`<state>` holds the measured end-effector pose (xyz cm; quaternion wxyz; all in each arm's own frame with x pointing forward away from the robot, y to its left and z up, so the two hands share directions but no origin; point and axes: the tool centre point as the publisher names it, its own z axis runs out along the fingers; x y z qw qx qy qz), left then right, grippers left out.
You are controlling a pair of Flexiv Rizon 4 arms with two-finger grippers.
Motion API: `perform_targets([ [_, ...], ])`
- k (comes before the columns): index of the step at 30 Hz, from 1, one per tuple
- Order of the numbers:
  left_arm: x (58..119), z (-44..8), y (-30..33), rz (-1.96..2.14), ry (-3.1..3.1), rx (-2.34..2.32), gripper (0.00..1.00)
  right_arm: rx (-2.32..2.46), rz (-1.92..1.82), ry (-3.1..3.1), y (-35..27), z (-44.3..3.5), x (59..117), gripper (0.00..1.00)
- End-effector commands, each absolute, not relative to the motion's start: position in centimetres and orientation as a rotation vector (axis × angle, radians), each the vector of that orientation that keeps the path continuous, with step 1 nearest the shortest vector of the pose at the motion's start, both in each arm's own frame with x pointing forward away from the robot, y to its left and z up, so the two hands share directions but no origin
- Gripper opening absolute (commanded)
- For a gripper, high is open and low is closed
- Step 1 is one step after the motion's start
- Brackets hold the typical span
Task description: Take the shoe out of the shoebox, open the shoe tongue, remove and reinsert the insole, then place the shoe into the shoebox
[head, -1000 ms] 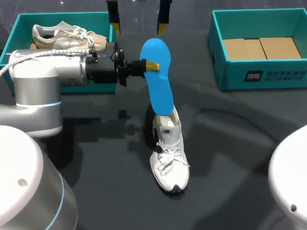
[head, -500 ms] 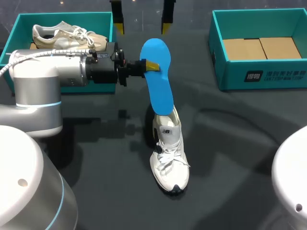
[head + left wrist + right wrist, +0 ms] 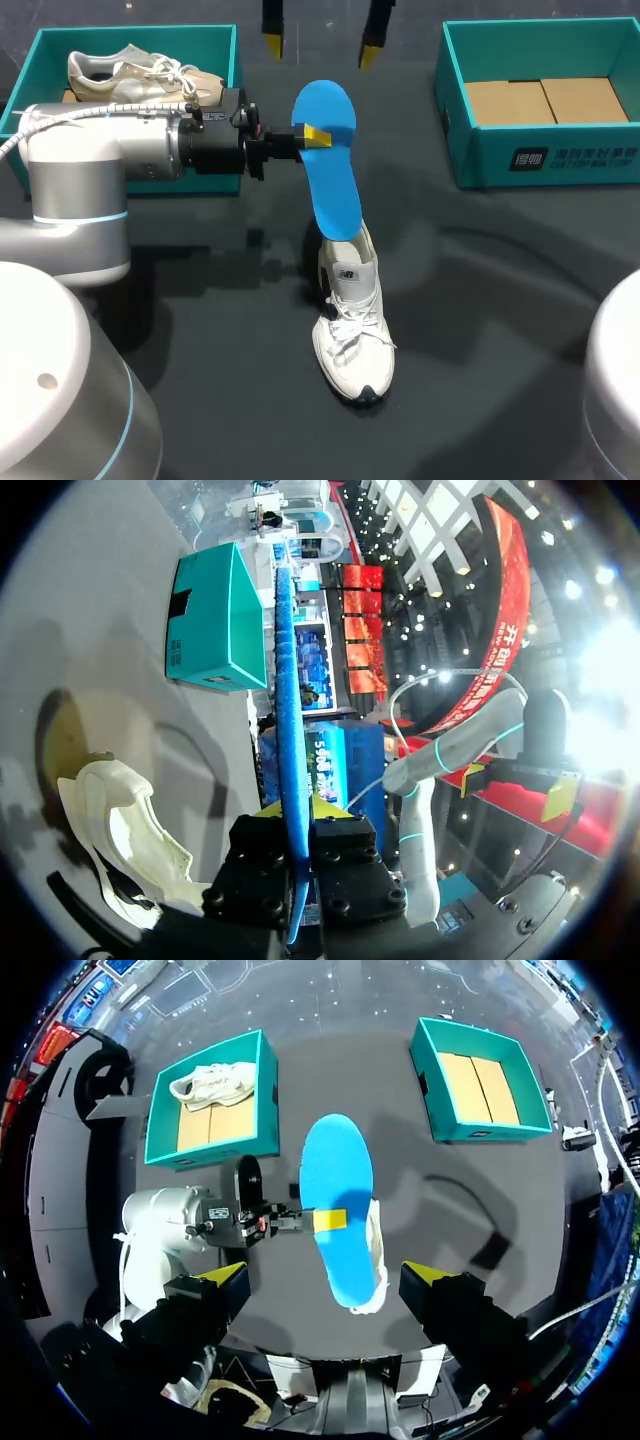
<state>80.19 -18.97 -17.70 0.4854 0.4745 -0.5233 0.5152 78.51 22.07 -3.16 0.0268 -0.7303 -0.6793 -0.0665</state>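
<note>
The left gripper (image 3: 312, 136), at the end of the silver arm reaching in from the left, is clamped across the edge of a long blue foam insole (image 3: 330, 165), one yellow-tipped finger on each face, the jaws set narrow around its thin body. In the left wrist view the same left gripper (image 3: 297, 808) shows the blue foam insole (image 3: 285, 680) edge-on, running straight out between the two tips. The insole stands steeply, its broad end up and toward the far side, its narrower end down at the collar of a white lace-up sneaker (image 3: 352, 320); whether that end is inside the opening cannot be told. The sneaker rests on its sole near the middle of the dark grey table (image 3: 500, 280), toe toward the near side, laces tied. The right gripper (image 3: 322, 42) hangs high above the far middle of the table, its jaws spread wide and holding nothing; its own view looks straight down past the right gripper (image 3: 325, 1275) onto the insole (image 3: 335, 1180) and the sneaker (image 3: 378, 1250). At the far left stands the left teal cardboard shoebox (image 3: 140, 30), open, with a cream sneaker (image 3: 140, 75) lying in it. At the far right, well apart, stands the right teal cardboard shoebox (image 3: 540, 155), open, showing brown cardboard panels (image 3: 545, 100) on its floor.
</note>
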Motion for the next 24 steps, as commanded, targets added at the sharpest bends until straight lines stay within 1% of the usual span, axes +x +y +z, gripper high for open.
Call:
perform_targets([
  [1,80.1,-17.8,-19.1,1.256,-1.274,1.155,0.00,-2.177,-0.375,-2.024,19.9,-3.6,78.1,1.00],
  [24,80.1,-17.8,-19.1,1.256,-1.274,1.155,0.00,-1.927,-0.763,-1.691,15.4,-5.0,79.0,1.00],
])
